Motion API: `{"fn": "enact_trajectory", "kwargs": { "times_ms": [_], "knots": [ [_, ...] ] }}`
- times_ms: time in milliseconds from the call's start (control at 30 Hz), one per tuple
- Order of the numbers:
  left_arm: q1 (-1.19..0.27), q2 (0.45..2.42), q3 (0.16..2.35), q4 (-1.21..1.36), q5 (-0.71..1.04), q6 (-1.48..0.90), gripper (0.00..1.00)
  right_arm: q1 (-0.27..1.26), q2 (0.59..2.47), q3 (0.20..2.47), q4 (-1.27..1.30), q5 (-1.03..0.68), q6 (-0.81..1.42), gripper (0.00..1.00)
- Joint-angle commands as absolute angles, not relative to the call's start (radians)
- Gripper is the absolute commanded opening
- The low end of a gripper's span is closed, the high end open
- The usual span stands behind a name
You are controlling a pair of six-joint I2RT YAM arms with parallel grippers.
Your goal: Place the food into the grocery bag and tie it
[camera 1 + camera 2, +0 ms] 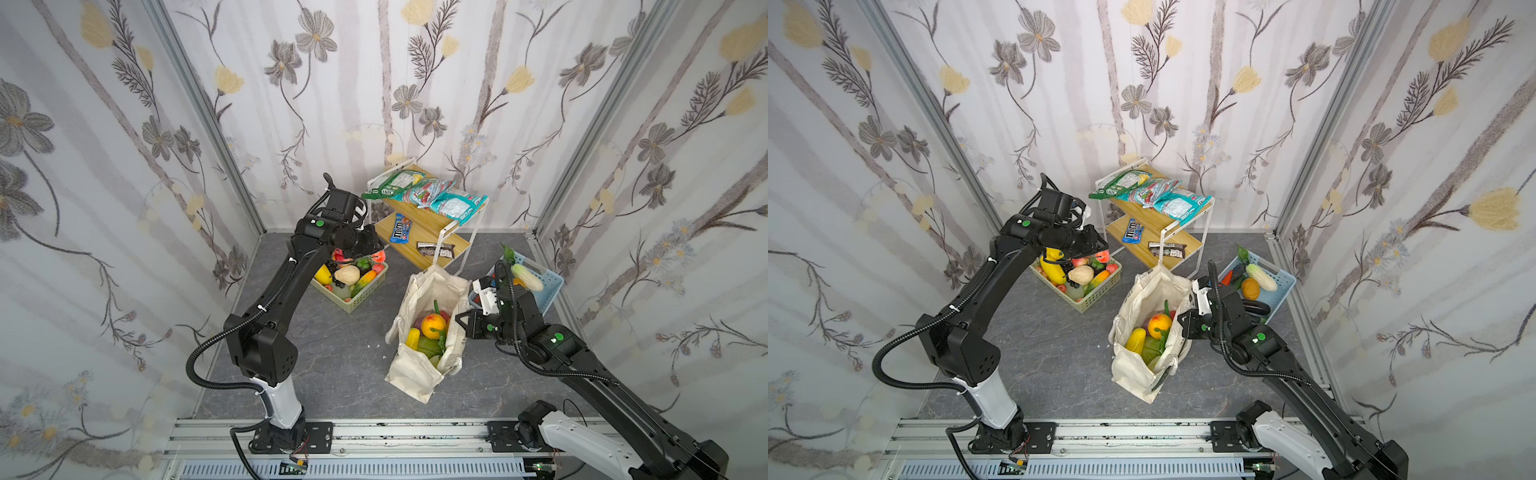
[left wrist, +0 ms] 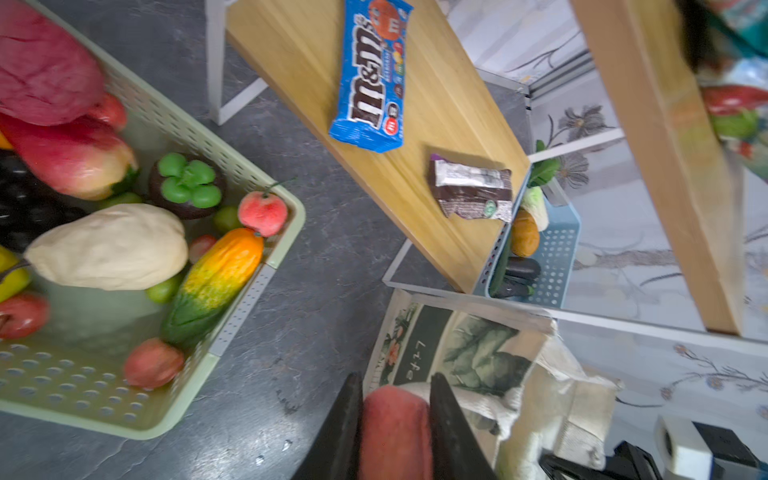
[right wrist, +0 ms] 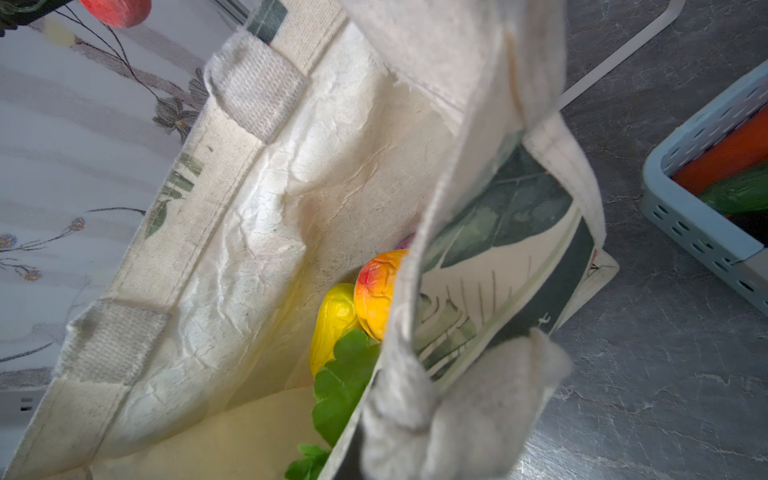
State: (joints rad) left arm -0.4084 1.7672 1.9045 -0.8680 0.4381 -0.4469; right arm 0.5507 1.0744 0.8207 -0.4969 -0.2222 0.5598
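A: Wide shot first: grey floor [image 1: 332, 353], and the bag [image 1: 411, 370] standing upright at centre, mouth gaping. The shelf [image 1: 428, 230] is at its 12 o'clock, the green basket [image 1: 365, 295] at 10 and the blue basket [image 1: 550, 286] at 2.

B: And food [image 1: 433, 326] is in the bag, an orange fruit and a yellow piece on top. More lies in both baskets.

A: Look at the right gripper [image 1: 459, 319], at the bag's 3 o'clock rim, pressed together on the cloth. Its wrist view gives mostly lining and leaf print; fabric covers the spot where it bites.

B: Now the left gripper [image 2: 395, 386], above the green basket's 12 o'clock edge. In both top views its body covers the catch. The wrist view settles it: both fingers [image 2: 340, 415] pinch a red fruit [image 2: 395, 432].

A: Room to move? Open floor runs from that basket toward the bag, at 4 o'clock from the left gripper.

B: Tight spots: the bag's far rim stands just beside the shelf's white leg, and the blue basket lies close behind the right gripper.
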Motion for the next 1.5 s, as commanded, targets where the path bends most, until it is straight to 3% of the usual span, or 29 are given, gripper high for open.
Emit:
{"fn": "enact_trajectory", "kwargs": {
  "times_ms": [0,367,800,1467],
  "knots": [
    [-0.452,1.742,1.880,-0.776,0.502,-0.515,0.27,0.552,1.080,0.821,-0.489,-0.221,0.564,0.08],
    [-0.642,1.732,1.802,-0.671,0.504,-0.559,0.28,0.552,1.070,0.818,-0.499,-0.215,0.565,0.08],
    [-0.752,1.774,1.733,-0.645,0.452,-0.554,0.28,0.552,1.055,0.805,-0.505,-0.208,0.567,0.09],
    [-0.904,1.919,1.795,-0.839,0.109,-0.412,0.28,0.552,1.039,0.803,-0.518,-0.188,0.572,0.09]
  ]
}}
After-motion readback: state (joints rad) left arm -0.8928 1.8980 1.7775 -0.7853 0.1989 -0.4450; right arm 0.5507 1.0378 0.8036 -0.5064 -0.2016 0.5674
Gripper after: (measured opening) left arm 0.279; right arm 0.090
